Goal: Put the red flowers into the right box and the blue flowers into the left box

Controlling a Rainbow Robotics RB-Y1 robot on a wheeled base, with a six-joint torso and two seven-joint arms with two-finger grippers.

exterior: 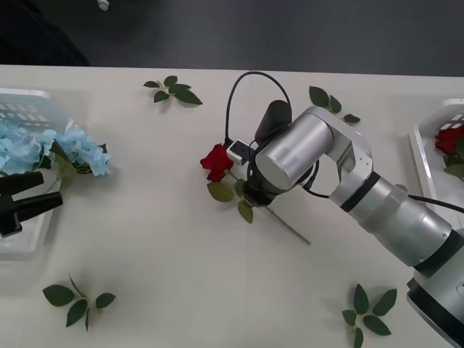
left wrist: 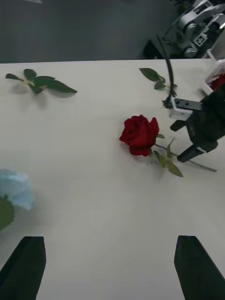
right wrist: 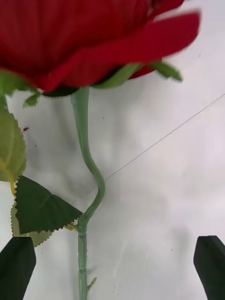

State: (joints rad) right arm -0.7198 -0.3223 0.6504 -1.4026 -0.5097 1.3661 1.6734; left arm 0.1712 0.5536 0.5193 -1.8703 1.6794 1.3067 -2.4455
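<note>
One red rose [exterior: 216, 161] lying near the middle of the white surface [exterior: 167, 261], bloom toward the robot's left, thin green stem trailing off toward the right and nearer edge. Right gripper [exterior: 250, 194] directly over that stem, just behind the bloom; black fingers [right wrist: 17, 265] spread apart on either side of the stem in the right wrist view, not closed on it, with the rose [right wrist: 93, 42] close ahead and a serrated leaf beside the stem. Same gripper [left wrist: 190, 140] visible from the left wrist view, poised at the stem beside the rose [left wrist: 139, 135].

Left gripper [exterior: 29, 196] moving at the left edge of the surface, over the near rim of the left box; its dark fingers [left wrist: 26, 269] held wide apart, gripping nothing.

Left box [exterior: 29, 109] at the far left edge, white and latticed, holding blue flowers [exterior: 22, 148], with one pale blue cluster [exterior: 80, 151] hanging over its right rim onto the surface. Right box [exterior: 428, 156] at the far right edge, white, with red flowers [exterior: 449, 139] and green leaves inside.

Four loose leaf sprigs scattered about: one [exterior: 76, 301] near the front left, one [exterior: 370, 315] near the front right, one [exterior: 174, 90] at the back left of centre, one [exterior: 332, 105] at the back beyond the right arm.
</note>
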